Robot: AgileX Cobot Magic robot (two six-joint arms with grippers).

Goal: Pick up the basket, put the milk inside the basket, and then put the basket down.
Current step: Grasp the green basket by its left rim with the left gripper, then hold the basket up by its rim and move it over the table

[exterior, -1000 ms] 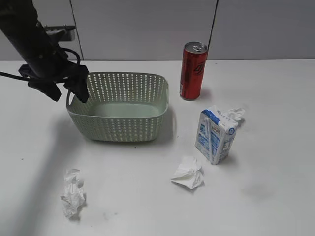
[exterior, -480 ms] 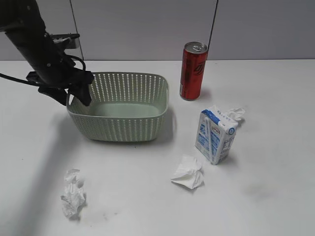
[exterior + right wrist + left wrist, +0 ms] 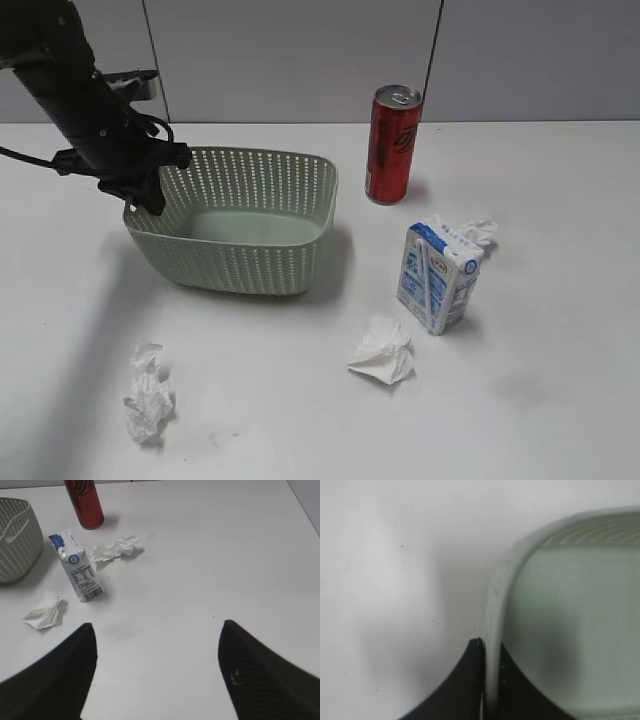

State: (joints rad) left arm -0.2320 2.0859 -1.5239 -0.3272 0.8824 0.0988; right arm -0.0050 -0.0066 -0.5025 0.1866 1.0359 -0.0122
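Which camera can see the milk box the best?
The exterior view: the milk stands whole and close, its blue print facing the camera. The right wrist view also shows it whole, but off to the left side. The left wrist view shows only the basket rim and table, no milk.
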